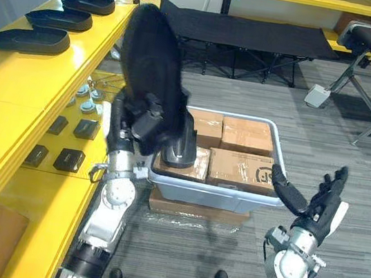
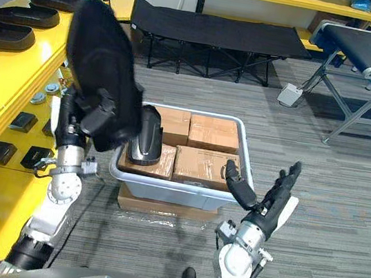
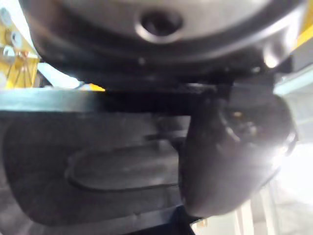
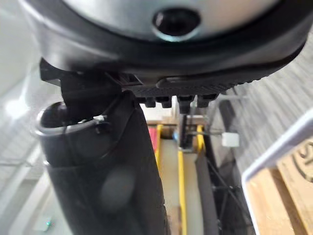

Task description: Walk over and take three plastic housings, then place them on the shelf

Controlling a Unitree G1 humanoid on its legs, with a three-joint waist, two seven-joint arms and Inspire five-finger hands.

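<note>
Risk: the large black plastic housing (image 1: 151, 64) is being gripped at its lower end only by the left hand (image 1: 139, 121). The long upper part is standing out above the grip, so it could be tipping or sliding out of the fingers on the swing toward the yellow shelf (image 1: 33, 81) at 9 o'clock. It could also be clipping the shelf edge or knocking the three black tray-like housings (image 1: 59, 19) lying in a row on the shelf at 10 to 11 o'clock.

The held housing is hanging in the air over the 9 o'clock rim of the grey plastic bin (image 1: 212, 195), apparently touching neither bin nor shelf. The left fingers are curling round its lower end. The right hand (image 1: 316, 200) is idling at 4 o'clock, fingers spread straight and holding nothing.

Look: the housing is showing as a matte black, long, rounded shell, upright and leaning slightly. The left wrist view is showing an oval recess in its face. Another dark housing (image 1: 183, 146) is standing in the bin beside brown cardboard boxes (image 1: 240, 168).
</note>
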